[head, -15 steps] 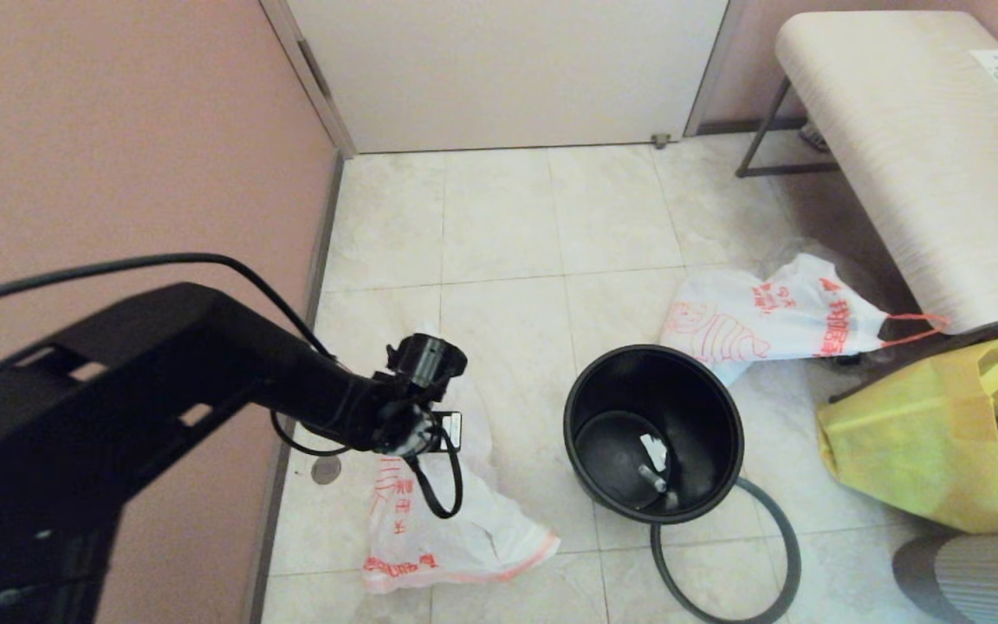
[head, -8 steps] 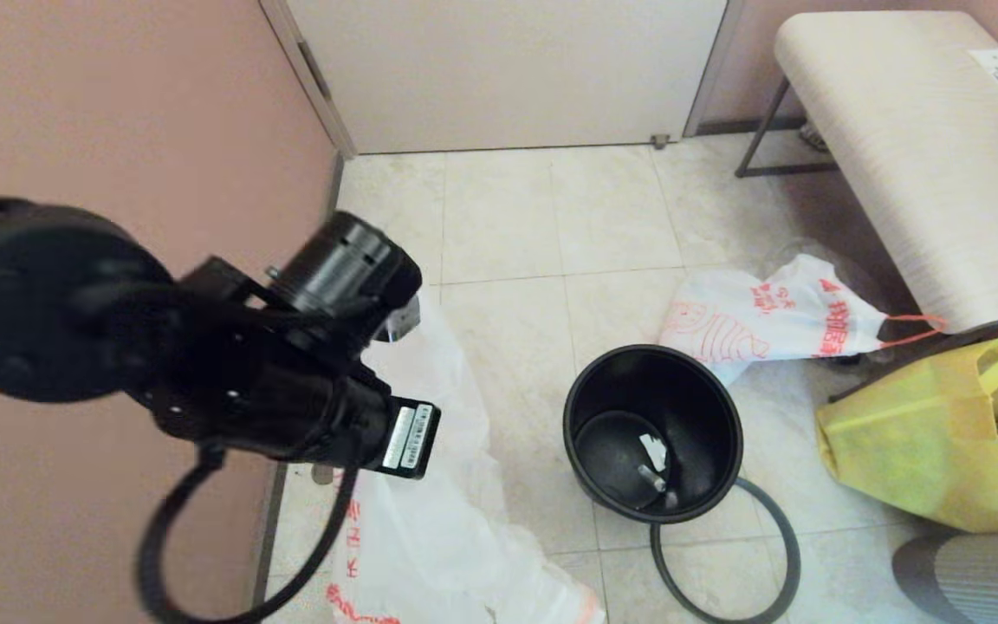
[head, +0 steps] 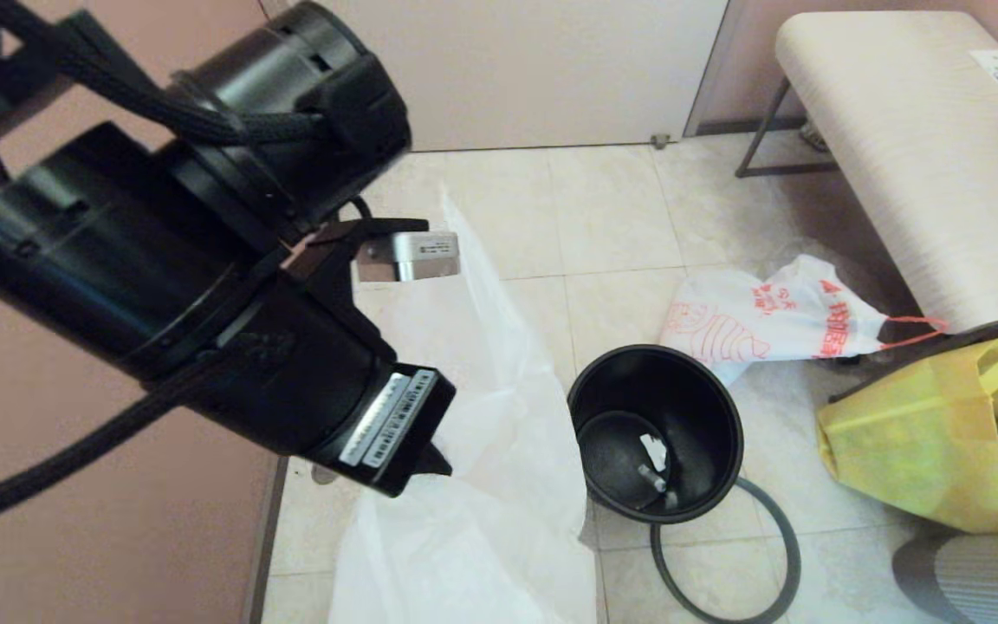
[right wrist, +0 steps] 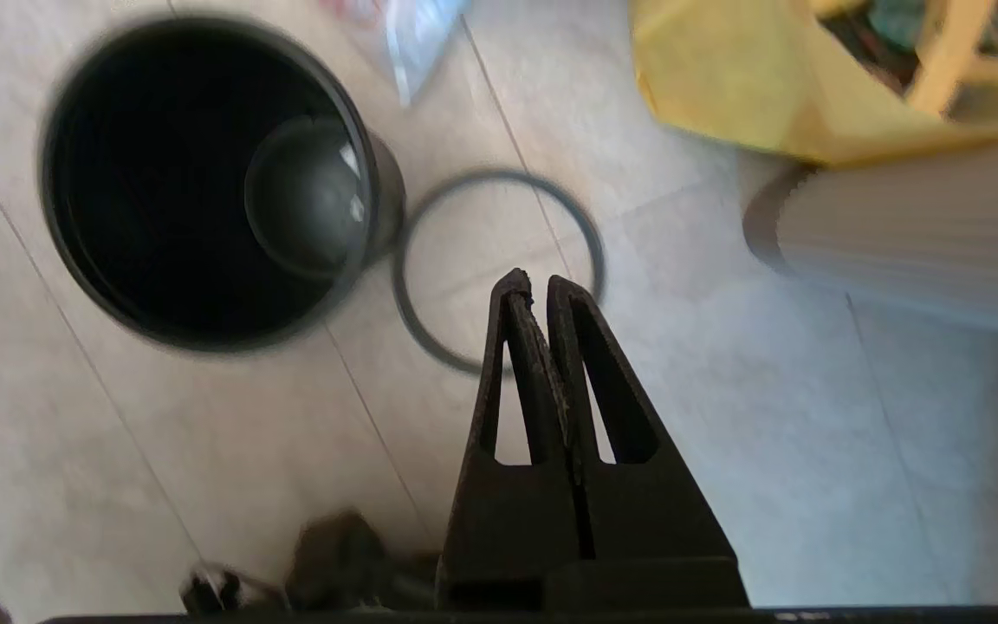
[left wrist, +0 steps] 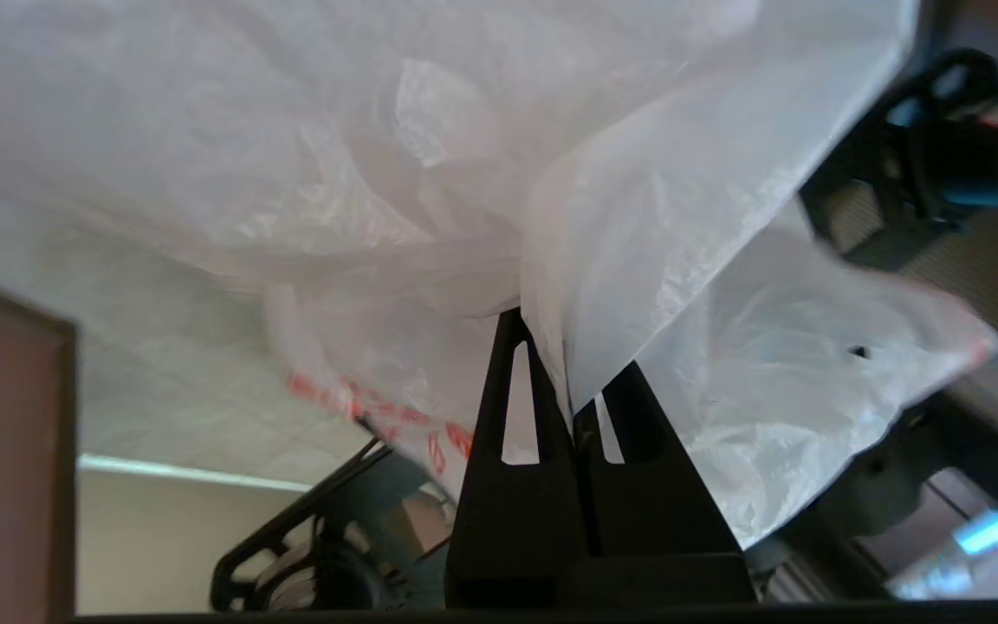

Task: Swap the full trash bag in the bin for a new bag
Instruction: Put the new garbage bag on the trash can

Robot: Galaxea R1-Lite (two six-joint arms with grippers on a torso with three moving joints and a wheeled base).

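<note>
The black bin (head: 711,394) stands open on the tiled floor with no bag in it, only a small white scrap (head: 655,451) at its bottom. Its thin grey hoop (head: 657,563) lies on the floor against its near side. My left gripper (left wrist: 570,381) is raised high left of the bin, shut on a fold of a thin white plastic bag (head: 499,416) with red print, which drapes down beside the bin. Another white bag (head: 767,316) with red print lies beyond the bin. My right gripper (right wrist: 534,282) is shut and empty above the floor by the hoop (right wrist: 398,277) and bin (right wrist: 161,173).
A big yellow shopping bag (head: 915,442) sits right of the bin, in front of the near end of a pale bench (head: 897,156). A grey striped object (head: 975,572) is at the near right. The pink wall (head: 118,104) runs along the left, and a closed door (head: 508,69) stands behind.
My left arm has swung up and toward the head camera, lifting the white bag off the floor so it now hangs beside the bin. The bin and hoop have not moved.
</note>
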